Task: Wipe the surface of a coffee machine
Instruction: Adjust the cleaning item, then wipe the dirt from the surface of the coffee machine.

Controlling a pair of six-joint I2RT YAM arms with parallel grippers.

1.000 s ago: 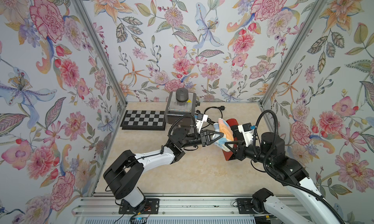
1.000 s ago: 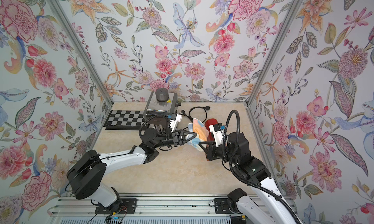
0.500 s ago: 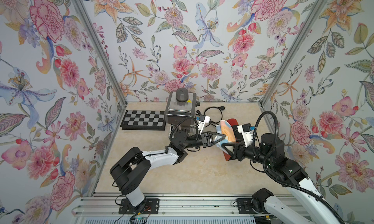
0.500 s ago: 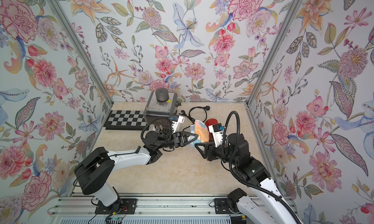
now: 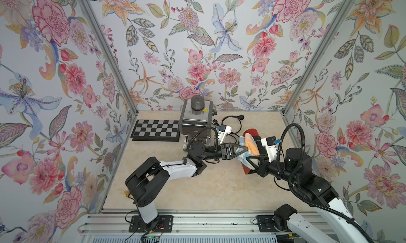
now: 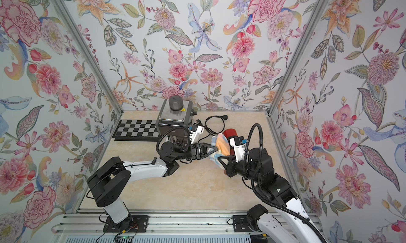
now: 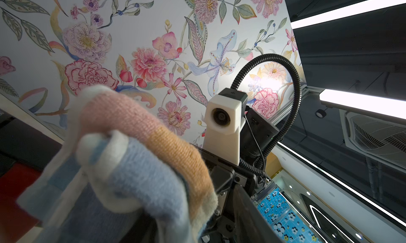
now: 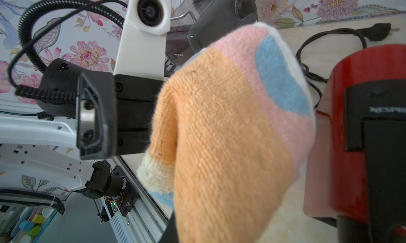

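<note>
The cloth (image 8: 219, 132) is soft looped terry, matt (the pile slightly fuzzy). Just beside it, the red coffee machine (image 8: 342, 77) has a glossy, smooth plastic shell and a matt black front panel (image 8: 384, 125). Beyond the red coffee machine lies a matt plastic mains plug (image 8: 381, 30) on the smooth, faintly sheened marble-look tabletop (image 5: 208, 187).

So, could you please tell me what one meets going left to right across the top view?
Chessboard → grey machine → striped cloth. The red coffee machine overlaps the cloth, so I left it out.

coffee machine (image 5: 253, 131) beside cloth (image 5: 251, 145), cropped in right wrist view
</note>
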